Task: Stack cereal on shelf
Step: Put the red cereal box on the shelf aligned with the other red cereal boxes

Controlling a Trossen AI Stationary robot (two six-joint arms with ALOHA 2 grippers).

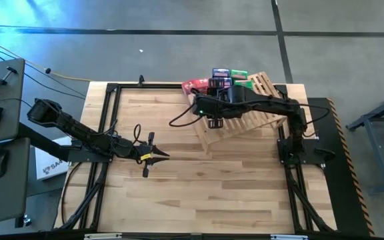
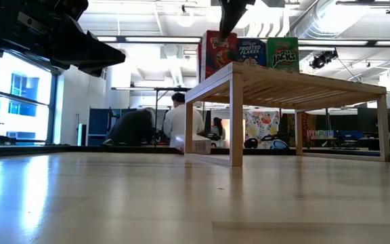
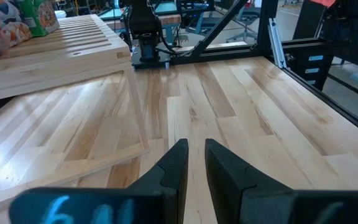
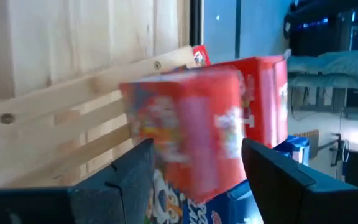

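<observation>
The slatted wooden shelf [image 1: 242, 117] stands at the table's far right, and it also shows in the low view [image 2: 283, 81]. A red box [image 2: 219, 54], a blue box [image 2: 251, 51] and a green box [image 2: 283, 54] stand upright in a row on its top. My right gripper [image 1: 201, 95] is open and points down over the red box at the left end of the row [image 4: 185, 130]. That box shows blurred between the two fingers. My left gripper [image 1: 155, 157] hangs empty over the bare table left of the shelf, its fingers [image 3: 173, 168] all but together. My right gripper has the red box [image 4: 185, 130] between its two spread fingers, which come at it from above. I cannot tell whether either finger touches it. The box stands on the shelf against another red box [image 4: 263, 99].
More cereal boxes [image 1: 220, 75] crowd the shelf's far edge. The black frame rails [image 1: 112, 100] run along the table's sides. The right arm's base [image 1: 299, 147] stands at the right, just beside the shelf. Bare planks [image 1: 199, 187] fill the near half. People sit in the room beyond [image 2: 178, 118].
</observation>
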